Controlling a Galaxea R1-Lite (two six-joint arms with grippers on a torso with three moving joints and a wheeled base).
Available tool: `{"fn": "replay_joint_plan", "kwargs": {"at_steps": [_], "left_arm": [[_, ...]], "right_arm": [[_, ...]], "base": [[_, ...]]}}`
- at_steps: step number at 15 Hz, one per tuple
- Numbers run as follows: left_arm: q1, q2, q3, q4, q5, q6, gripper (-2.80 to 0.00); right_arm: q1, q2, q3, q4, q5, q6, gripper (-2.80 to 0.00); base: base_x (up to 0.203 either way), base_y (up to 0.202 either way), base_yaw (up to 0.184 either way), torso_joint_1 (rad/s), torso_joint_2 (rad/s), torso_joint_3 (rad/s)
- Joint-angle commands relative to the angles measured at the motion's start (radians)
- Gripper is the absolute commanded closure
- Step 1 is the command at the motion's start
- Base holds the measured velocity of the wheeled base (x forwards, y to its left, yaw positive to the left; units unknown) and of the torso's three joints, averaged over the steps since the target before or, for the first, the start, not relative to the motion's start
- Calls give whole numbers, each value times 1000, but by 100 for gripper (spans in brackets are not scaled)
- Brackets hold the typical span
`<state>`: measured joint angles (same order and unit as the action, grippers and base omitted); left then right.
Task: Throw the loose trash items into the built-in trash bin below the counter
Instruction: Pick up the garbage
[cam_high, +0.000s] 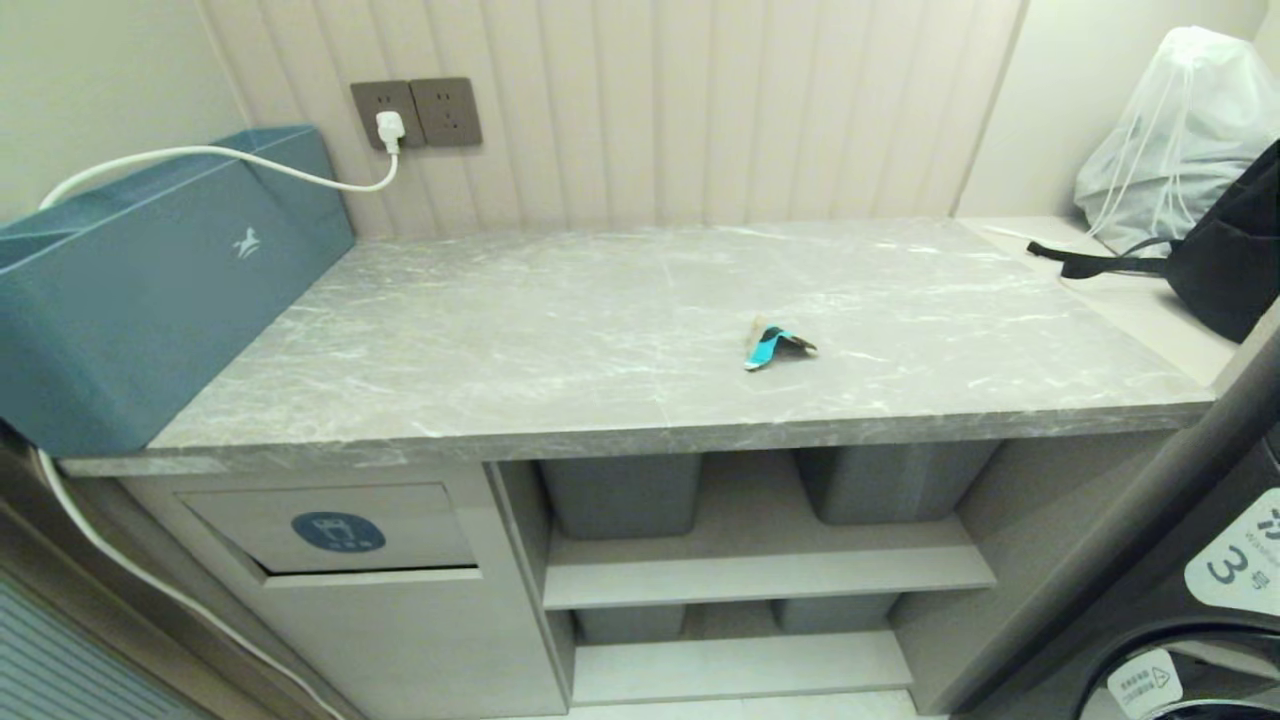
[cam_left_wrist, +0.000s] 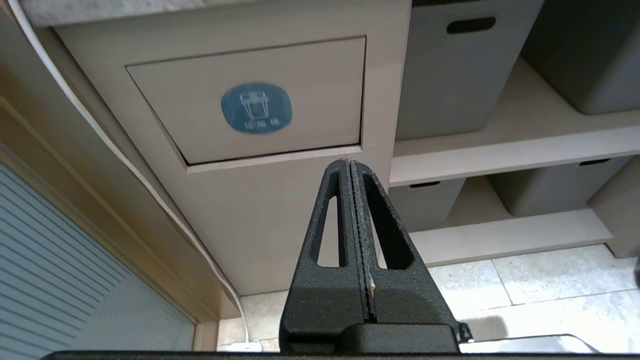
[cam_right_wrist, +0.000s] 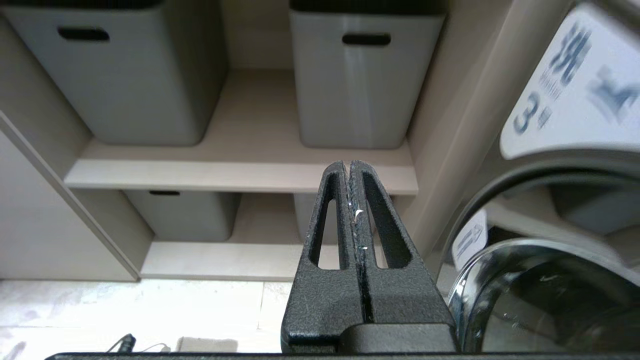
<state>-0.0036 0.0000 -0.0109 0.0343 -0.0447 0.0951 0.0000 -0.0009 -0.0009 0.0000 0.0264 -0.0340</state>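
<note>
One crumpled paper scrap, brown and cream with a turquoise stripe, is recorded on the grey marble-patterned counter, right of centre and well apart from every edge; no second scrap can be found in any view.

Trash bin flap: set into the beige cabinet front under the counter's left end, marked by a round blue trash-can icon; its lower edge appears tipped slightly inward, judged to be how it swings for disposal. The text under the icon reads 垃圾桶 ("trash bin").

Left tool: fingers pressed together, nothing pinched, held low and pointed at the cabinet just below the flap. Right tool: likewise pressed together and empty, aimed at the open shelves. Neither arm is seen in the head view; both are judged parked, the scrap not yet approached.

Grey plastic tubs with slot handles: stowed on two shelves, the upper pair cut off by the counter edge in the head view.

Teal box: at the counter's left end, cropped by the frame; a white cable runs over it from a wall socket, plugged in.

White drawstring bag and black bag: on a paler surface to the right, partly cut off.

Appliance with glass door: far right, only partly seen, labels blurred.
</note>
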Motion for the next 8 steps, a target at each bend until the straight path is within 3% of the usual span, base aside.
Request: {"fn": "replay_joint_plan", "kwargs": {"at_steps": [1,5,8], "left_arm": [[1,0,0,-2,0,0,0],[-1,0,-20,-24,-6,3,0],[-3,119,-172,-38,-51,1,0]], "right_arm": [[0,-1,1,0,1,-1,0],[0,-1,1,0,-1,4,0],[0,-1,1,0,1,2,0]], "base": [[0,0,0,110,-230,-128],[0,0,0,27,-62,-34],[0,0,0,0,0,0]]}}
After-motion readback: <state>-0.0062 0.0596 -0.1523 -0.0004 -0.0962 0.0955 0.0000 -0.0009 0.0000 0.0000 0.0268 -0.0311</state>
